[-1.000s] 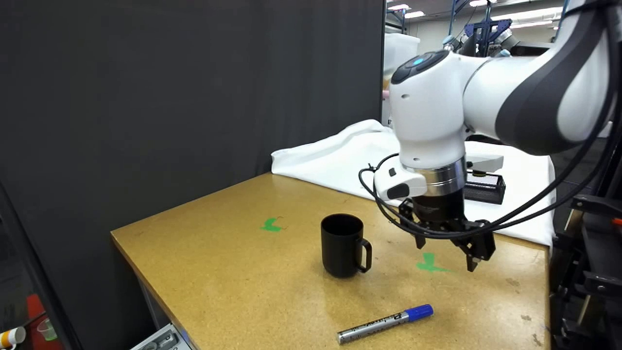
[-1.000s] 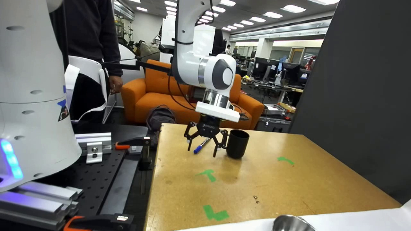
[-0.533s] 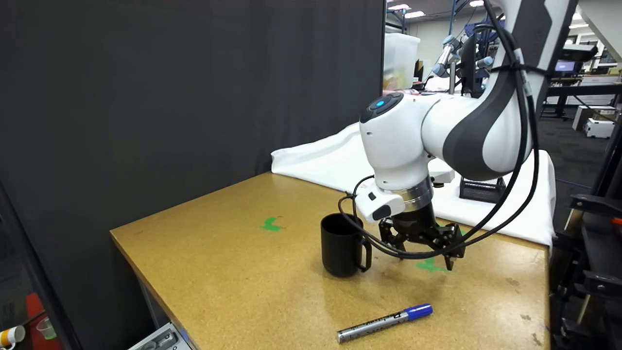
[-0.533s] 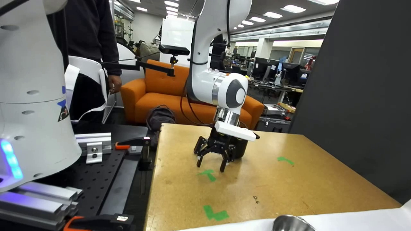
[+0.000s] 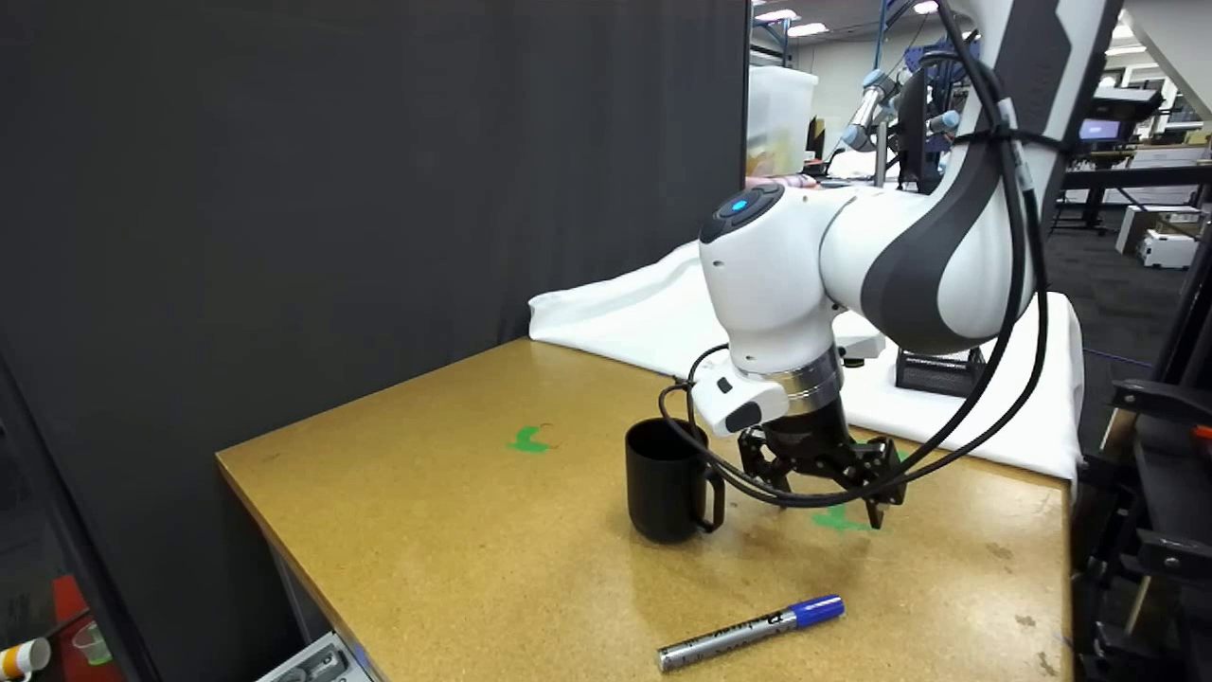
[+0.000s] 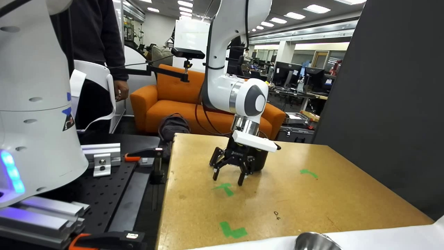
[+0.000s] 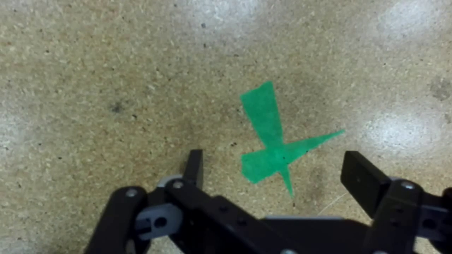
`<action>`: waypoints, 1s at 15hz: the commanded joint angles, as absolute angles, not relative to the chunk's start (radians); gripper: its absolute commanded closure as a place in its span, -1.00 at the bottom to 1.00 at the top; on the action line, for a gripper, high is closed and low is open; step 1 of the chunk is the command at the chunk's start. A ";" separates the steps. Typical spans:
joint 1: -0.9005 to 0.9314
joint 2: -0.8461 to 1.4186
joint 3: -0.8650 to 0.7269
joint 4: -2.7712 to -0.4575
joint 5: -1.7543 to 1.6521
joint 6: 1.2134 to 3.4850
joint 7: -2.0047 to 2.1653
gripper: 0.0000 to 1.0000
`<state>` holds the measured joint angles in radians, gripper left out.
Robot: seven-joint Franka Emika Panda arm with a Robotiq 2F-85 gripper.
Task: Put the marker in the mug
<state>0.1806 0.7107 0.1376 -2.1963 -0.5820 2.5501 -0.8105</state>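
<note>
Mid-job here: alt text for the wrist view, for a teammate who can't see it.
Open, empty hand at the bottom edge, over a speckled tan tabletop, with a green tape cross seen through its gap. Neither the marker nor the mug shows in this view.

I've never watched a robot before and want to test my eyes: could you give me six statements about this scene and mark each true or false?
1. The silver marker lies on the table. True.
2. The marker is being gripped. False: the fingers stand apart, holding nothing.
3. The black mug stands upright. True.
4. The marker touches the mug. False: the table shows between them.
5. The table carries green tape. True.
6. The marker is capped in red. False: its cap is blue.
</note>
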 commanded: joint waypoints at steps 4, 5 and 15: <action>0.160 0.614 0.142 -2.296 -0.627 2.688 -0.800 -1.00; 0.155 0.597 0.146 -2.315 -0.622 2.707 -0.803 -1.00; 0.308 0.478 -0.044 -2.580 -0.718 3.167 -0.470 -1.00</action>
